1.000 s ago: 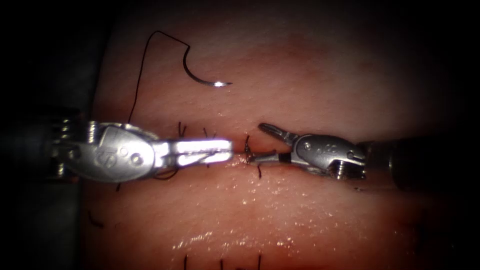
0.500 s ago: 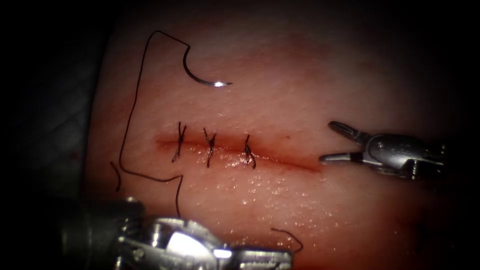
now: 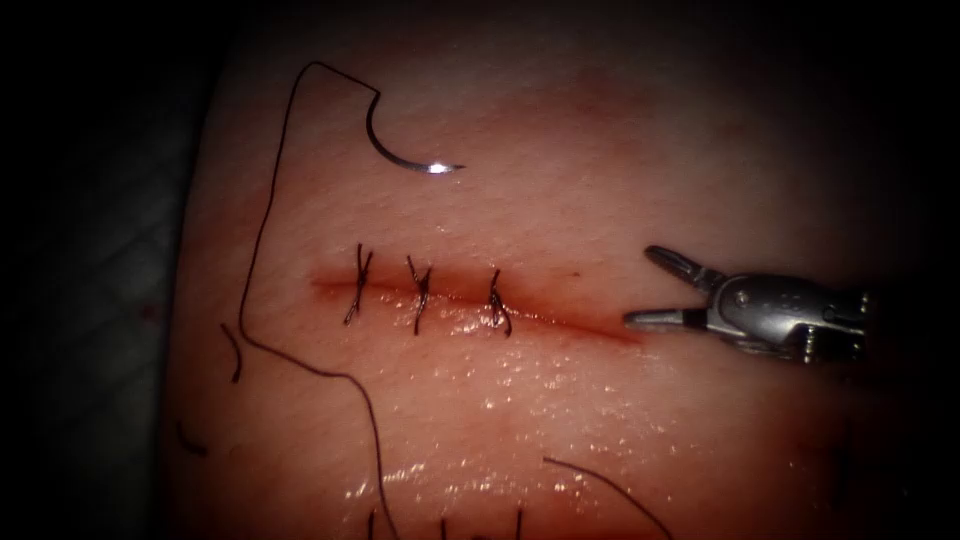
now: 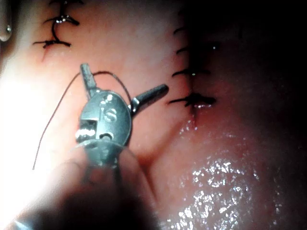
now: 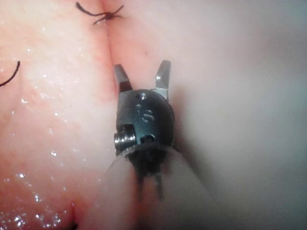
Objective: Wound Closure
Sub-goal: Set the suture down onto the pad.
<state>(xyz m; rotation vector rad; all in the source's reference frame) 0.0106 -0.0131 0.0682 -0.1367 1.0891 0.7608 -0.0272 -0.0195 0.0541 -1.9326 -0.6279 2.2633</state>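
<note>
The curved needle [image 3: 400, 160] lies free on the tissue [image 3: 600, 150], above the left end of the cut [image 3: 570, 322], and neither tool holds it. Its black thread [image 3: 262, 225] runs down the left side and off the lower edge. Three stitches [image 3: 420, 293] cross the cut. My right tool [image 3: 642, 286] hovers at the cut's right end with its jaws open and empty; in the right wrist view they [image 5: 141, 67] also stand apart. In the left wrist view my left tool [image 4: 124, 77] has its jaws spread wide over the tissue, with a thread [image 4: 57, 110] curving past one jaw, not gripped.
Short cut ends of thread [image 3: 232, 352] lie left of and below the cut, and a loose strand [image 3: 600, 482] lies near the lower edge. Red fluid glistens along the cut. The left wrist view shows a second row of stitches [image 4: 55, 43].
The left tool left the cut, dropped below the endoscope view's lower edge and opened its jaws. The thread now trails slack down the tissue. The right tool drew back to the cut's right end.
</note>
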